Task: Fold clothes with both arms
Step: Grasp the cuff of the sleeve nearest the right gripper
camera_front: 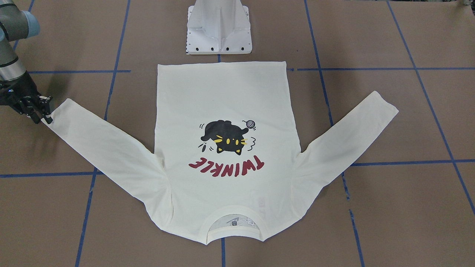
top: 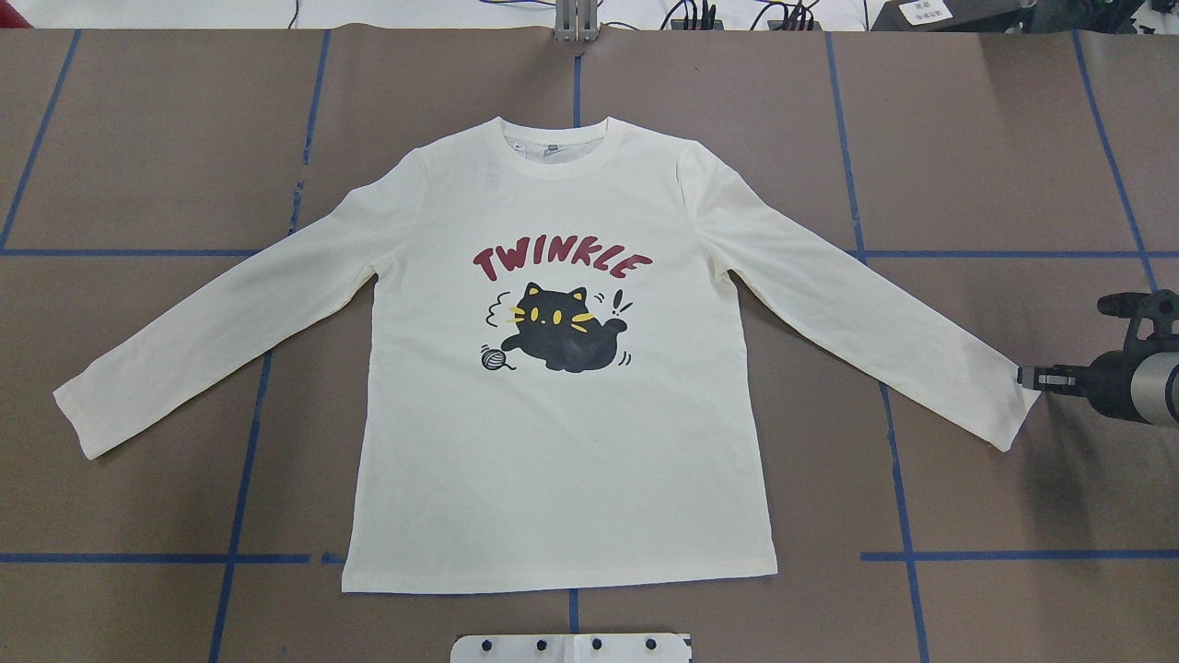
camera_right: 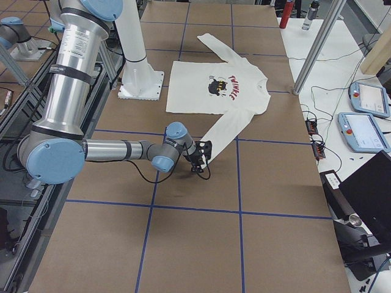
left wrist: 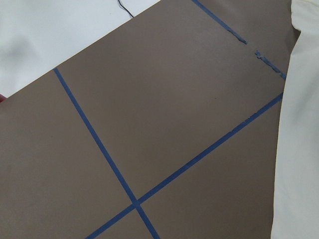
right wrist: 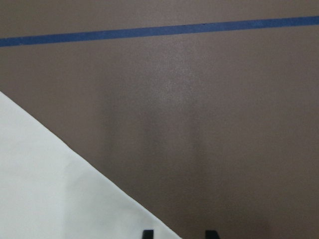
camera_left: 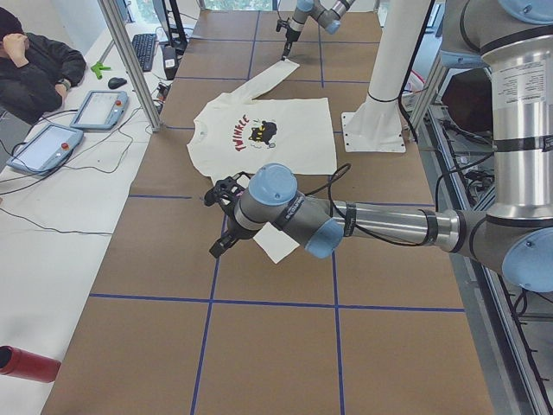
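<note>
The cream long-sleeved T-shirt [top: 553, 460] lies flat with the cat print and red "TWINKLE" up, both sleeves spread out; it also shows in the front view [camera_front: 222, 96]. My right gripper [top: 1024, 376] is low at the cuff of the sleeve on my right [top: 995, 405], also seen from the front [camera_front: 43, 113]. In the right wrist view its fingertips [right wrist: 212, 234] stand apart, with the sleeve edge [right wrist: 60, 189] at one tip. My left gripper [camera_left: 220, 233] shows only in the exterior left view, hovering beside the other cuff [camera_left: 276, 246]; I cannot tell whether it is open or shut.
The white pedestal base [camera_front: 219, 29] stands just behind the shirt's hem. Blue tape lines [top: 239, 516] cross the brown table. A person [camera_left: 30, 69], control tablets [camera_left: 47, 147] and a frame post [camera_left: 130, 60] are along the far side.
</note>
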Robot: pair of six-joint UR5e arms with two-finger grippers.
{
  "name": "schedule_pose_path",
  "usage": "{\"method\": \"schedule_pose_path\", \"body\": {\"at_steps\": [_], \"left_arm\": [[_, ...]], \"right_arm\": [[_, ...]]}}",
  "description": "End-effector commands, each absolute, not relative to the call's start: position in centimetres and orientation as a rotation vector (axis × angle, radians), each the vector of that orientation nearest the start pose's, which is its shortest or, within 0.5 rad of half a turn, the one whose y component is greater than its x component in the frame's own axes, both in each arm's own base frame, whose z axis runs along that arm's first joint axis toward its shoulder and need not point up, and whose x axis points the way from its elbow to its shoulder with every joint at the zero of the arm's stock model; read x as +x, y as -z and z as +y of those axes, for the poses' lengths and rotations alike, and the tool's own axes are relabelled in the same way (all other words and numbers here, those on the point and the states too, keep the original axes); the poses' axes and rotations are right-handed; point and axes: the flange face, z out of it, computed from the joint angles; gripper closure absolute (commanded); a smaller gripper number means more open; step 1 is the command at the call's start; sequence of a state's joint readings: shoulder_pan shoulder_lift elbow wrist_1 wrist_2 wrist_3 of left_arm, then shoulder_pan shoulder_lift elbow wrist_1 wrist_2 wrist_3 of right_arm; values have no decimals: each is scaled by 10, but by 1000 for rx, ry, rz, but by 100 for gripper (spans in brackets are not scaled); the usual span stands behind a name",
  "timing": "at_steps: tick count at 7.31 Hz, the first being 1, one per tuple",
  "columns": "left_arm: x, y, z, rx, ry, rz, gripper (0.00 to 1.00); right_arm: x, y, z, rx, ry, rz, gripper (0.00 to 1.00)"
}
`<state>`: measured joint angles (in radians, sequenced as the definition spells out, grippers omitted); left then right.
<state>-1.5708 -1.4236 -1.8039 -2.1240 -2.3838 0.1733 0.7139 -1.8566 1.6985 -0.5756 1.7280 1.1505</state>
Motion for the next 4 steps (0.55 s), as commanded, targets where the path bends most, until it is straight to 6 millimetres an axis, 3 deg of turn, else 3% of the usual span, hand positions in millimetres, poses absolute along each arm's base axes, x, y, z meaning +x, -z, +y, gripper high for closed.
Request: {"method": "schedule_pose_path", "body": {"at_steps": [1, 3, 4], "left_arm": [[-61, -545, -449, 673, -419, 733, 0], [-61, -544, -449, 678, -420, 732, 0], [-61, -544, -449, 678, -420, 732, 0]], "right_arm": [[-233, -619, -357, 332, -207, -798, 100], [-237, -608, -359, 344, -202, -816, 100], [-250, -574, -373, 389, -199, -873, 100]]}}
